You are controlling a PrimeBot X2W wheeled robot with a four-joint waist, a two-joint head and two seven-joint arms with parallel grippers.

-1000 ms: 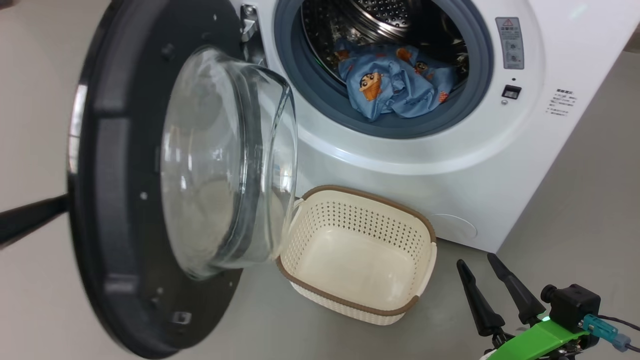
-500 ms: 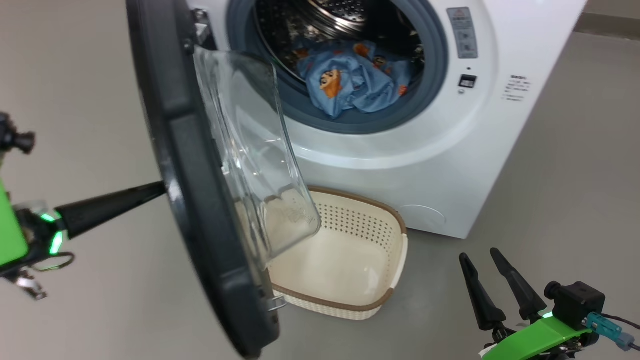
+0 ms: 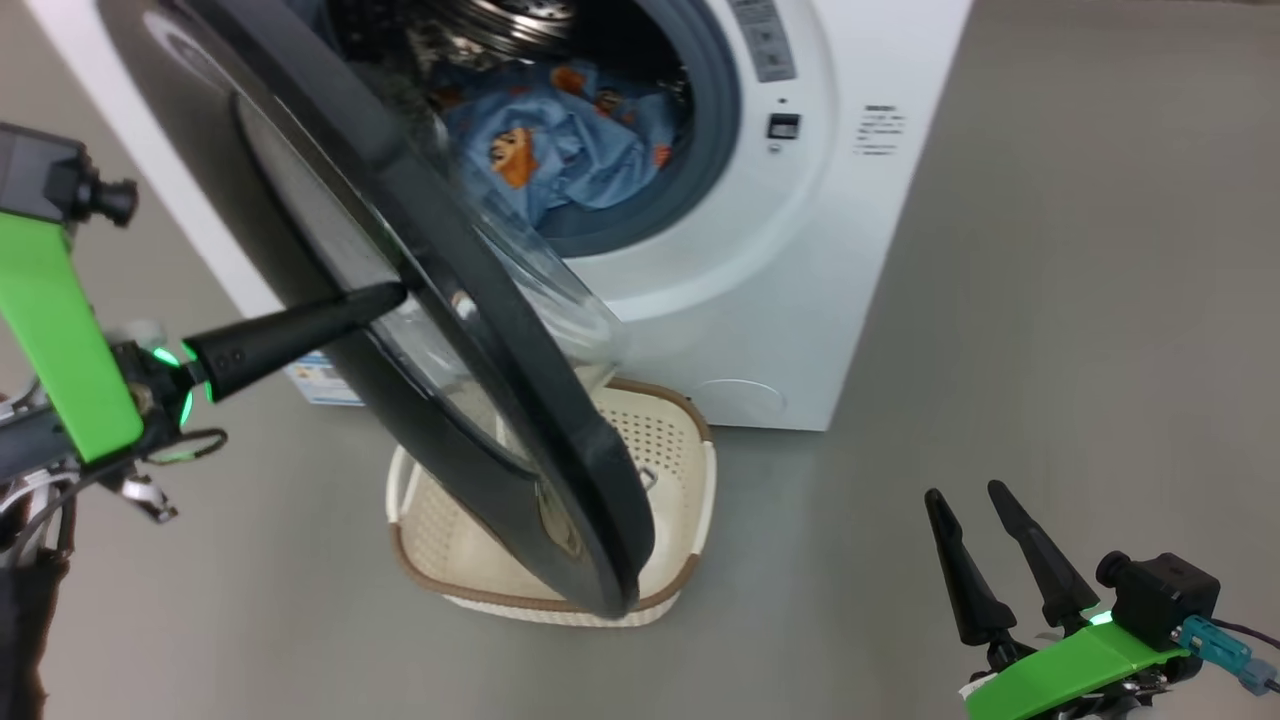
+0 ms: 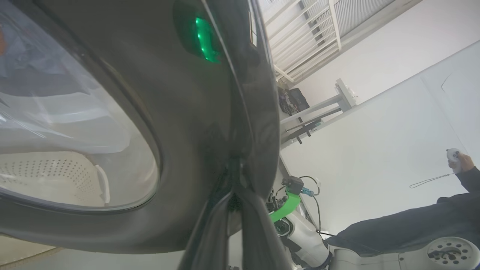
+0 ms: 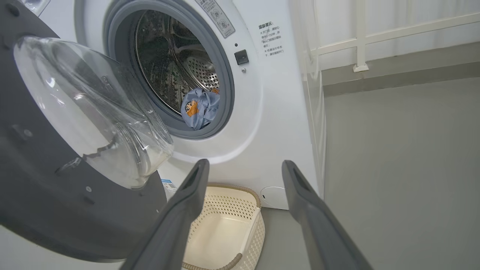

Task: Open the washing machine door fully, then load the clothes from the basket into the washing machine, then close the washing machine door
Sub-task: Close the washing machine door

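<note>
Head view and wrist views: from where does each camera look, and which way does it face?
Head view: on the head, facing forward and down at the washing machine, its partly open door and the basket; left pincer and right pincer show.
Left wrist view: on the left wrist, facing along its shut fingers at the door's black outer rim.
Right wrist view: on the right wrist, facing between its open fingers at the drum and the clothes.
Shared: head and right wrist views both show clothes and the empty basket.

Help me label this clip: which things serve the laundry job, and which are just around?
Job: washing machine, washing machine door, clothes, basket, left gripper at the door.
Just around: white railing, person's hand holding a controller.
</note>
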